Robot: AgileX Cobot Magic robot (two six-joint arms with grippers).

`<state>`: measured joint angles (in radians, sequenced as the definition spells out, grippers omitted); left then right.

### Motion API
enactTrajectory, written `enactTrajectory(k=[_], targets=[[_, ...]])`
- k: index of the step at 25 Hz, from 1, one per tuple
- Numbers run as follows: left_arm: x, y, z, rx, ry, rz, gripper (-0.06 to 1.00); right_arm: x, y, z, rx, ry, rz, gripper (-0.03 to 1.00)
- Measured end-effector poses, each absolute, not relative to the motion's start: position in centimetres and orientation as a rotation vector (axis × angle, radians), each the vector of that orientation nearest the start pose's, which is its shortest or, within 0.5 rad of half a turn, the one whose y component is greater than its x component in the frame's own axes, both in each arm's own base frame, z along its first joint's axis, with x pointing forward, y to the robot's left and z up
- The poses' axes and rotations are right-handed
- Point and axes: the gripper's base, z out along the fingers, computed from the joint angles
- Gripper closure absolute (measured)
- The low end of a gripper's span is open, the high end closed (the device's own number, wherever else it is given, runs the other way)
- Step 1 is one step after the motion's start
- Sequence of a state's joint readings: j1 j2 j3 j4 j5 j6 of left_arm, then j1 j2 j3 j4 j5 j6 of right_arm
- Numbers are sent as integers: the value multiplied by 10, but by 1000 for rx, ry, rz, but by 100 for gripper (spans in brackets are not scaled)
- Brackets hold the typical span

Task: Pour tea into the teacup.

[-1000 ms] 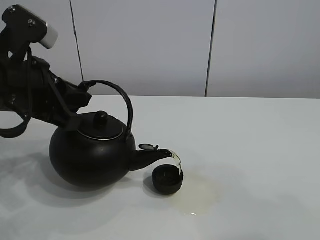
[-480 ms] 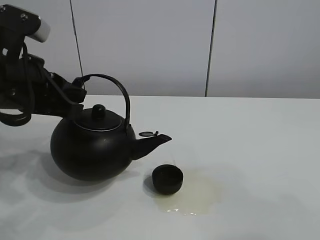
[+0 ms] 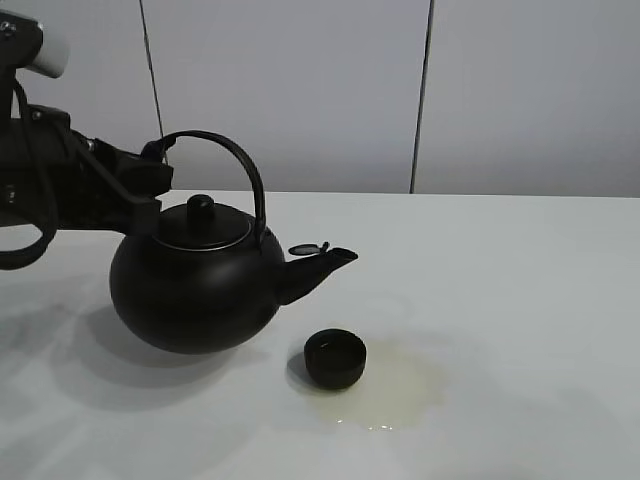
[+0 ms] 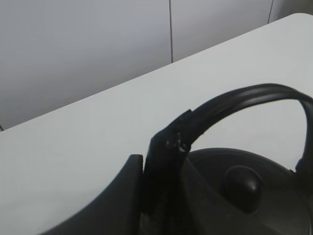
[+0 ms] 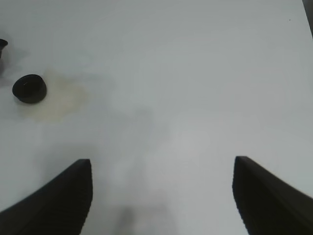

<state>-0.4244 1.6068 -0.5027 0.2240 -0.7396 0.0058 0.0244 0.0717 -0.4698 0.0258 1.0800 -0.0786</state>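
Observation:
A small black handleless teacup [image 3: 335, 358] stands on the white table, and it shows in the right wrist view [image 5: 29, 88] too. A puddle of pale yellowish tea [image 3: 390, 395] lies on the table right of the cup; it also shows in the right wrist view [image 5: 61, 98]. My left gripper [image 3: 155, 170] is shut on the arched handle [image 4: 234, 100] of the big black kettle [image 3: 200, 285], held upright just above the table, with its spout [image 3: 325, 265] up and its tip above the cup. No tea is flowing. My right gripper [image 5: 161, 196] is open and empty over bare table.
The white table [image 3: 520, 300] runs to a pale panelled wall [image 3: 300, 90] at the back. The kettle's lid knob [image 4: 242, 183] sits under the handle.
The kettle tipped back from pouring to upright and rose a little. The stream of tea into the cup stopped. The puddle beside the cup has spread.

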Motion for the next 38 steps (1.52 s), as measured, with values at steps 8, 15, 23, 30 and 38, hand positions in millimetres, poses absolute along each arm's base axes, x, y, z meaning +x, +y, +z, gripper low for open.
enactTrajectory(k=[8,15,23,30,38], targets=[[245,-124,176,575,1675,-356,81,8,2,267,-111,2162,1,42],[233,-94,162,472,1714,-327,81,8,2,267,-111,2162,1,42],[221,-63,145,377,1826,-246,81,8,2,267,-111,2162,1,42],[223,-50,145,339,1829,-197,81,8,2,267,-111,2162,1,42],[222,-52,145,428,1811,-165,81,8,2,267,-111,2162,1,42]])
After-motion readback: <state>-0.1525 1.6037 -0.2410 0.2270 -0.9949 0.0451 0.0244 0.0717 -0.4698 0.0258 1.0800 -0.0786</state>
